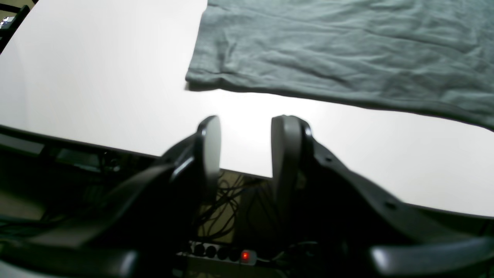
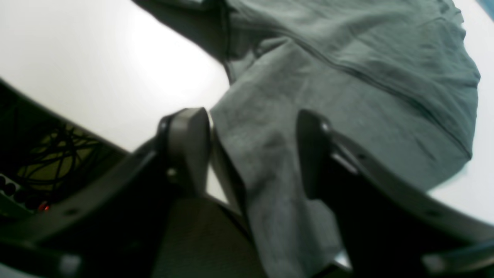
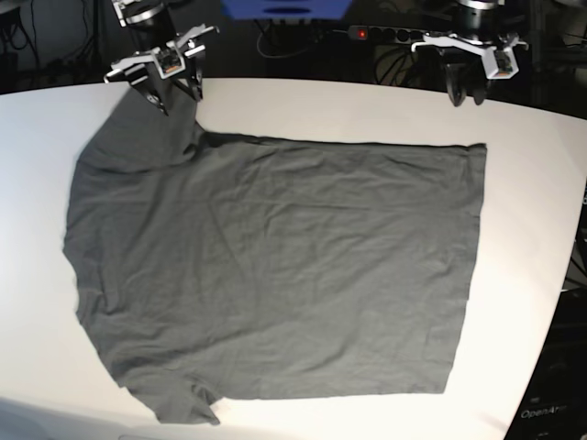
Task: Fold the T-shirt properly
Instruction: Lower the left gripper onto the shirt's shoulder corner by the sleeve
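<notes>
On the white bench [image 3: 541, 192] the dark grey T-shirt [image 3: 275, 266] lies spread almost flat and lightly wrinkled, covering most of the surface in the base view. Its straight hem runs down the right side, and its sleeves are at the left, one at the far left corner and one at the near left edge.

At the far left corner, the right claw [image 3: 172, 92] stands over the shirt's far sleeve. In the right wrist view its two dark fingers [image 2: 189, 146] are parted, and the grey cloth [image 2: 270, 162] of the sleeve shows between them. The cloth shows behind the right finger while a strip of bare bench shows beside the left one. Whether the fingers actually pinch the fabric I cannot tell.

At the far right, the left claw [image 3: 466, 90] hangs over bare bench, just beyond the shirt's far hem corner and apart from it. The left wrist view shows its fingers [image 1: 210, 154] standing partly apart with nothing between them; the shirt's corner [image 1: 193, 79] lies ahead of them on the bench. Past the far edge of the bench a power strip [image 3: 390, 34] with a red light and tangled cables [image 1: 224, 208] show.
</notes>
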